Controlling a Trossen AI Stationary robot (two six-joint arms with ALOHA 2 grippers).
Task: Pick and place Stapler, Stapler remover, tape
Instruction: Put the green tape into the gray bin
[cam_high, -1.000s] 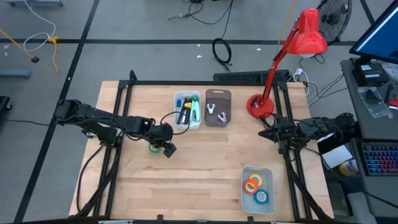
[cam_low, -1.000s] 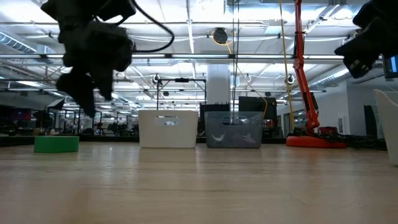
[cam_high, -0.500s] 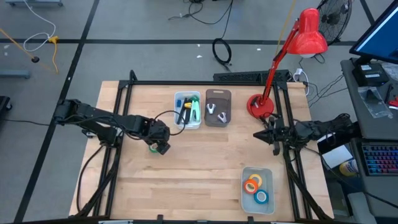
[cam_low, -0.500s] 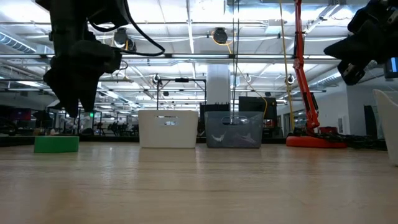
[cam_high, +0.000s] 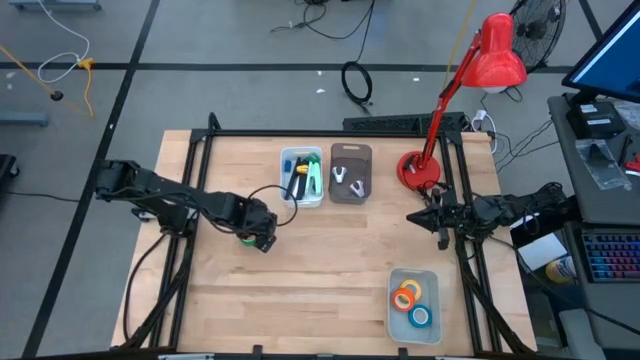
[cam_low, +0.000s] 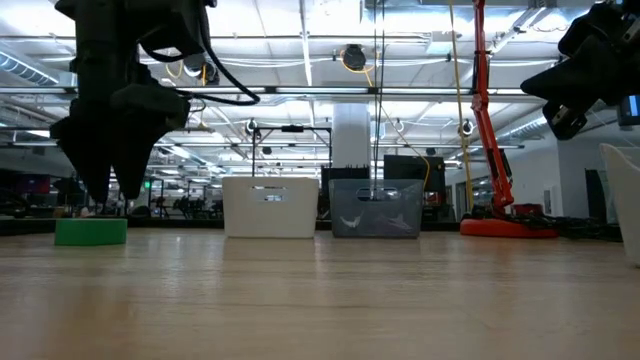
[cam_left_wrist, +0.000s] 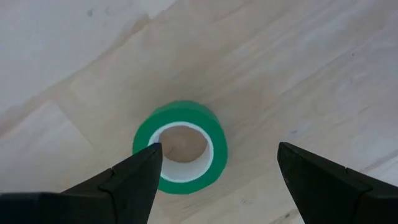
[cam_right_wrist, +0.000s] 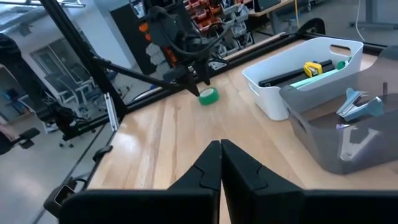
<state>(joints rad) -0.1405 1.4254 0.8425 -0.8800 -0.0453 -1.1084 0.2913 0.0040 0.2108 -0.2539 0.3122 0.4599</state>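
The green tape roll (cam_left_wrist: 180, 147) lies flat on the wooden table, left of centre (cam_low: 91, 231); in the high view only its edge (cam_high: 243, 238) shows beside the arm. My left gripper (cam_left_wrist: 217, 158) is open and points down just above it (cam_low: 103, 195), left finger over the roll without touching it. Orange (cam_high: 405, 297), yellow and blue (cam_high: 420, 317) rolls lie in a clear bin. My right gripper (cam_high: 412, 217) is shut and waits above the table's right side (cam_right_wrist: 220, 152).
A white bin (cam_high: 301, 177) with staplers and a grey bin (cam_high: 350, 173) with staple removers stand at the far middle. A red desk lamp (cam_high: 420, 170) stands at the far right. The clear tape bin (cam_high: 413, 303) sits near right. Bare wood lies between.
My left gripper has moved toward the table's left and come down over the green roll, staying open. My right gripper has shifted a little toward the table's left. The green roll has not moved.
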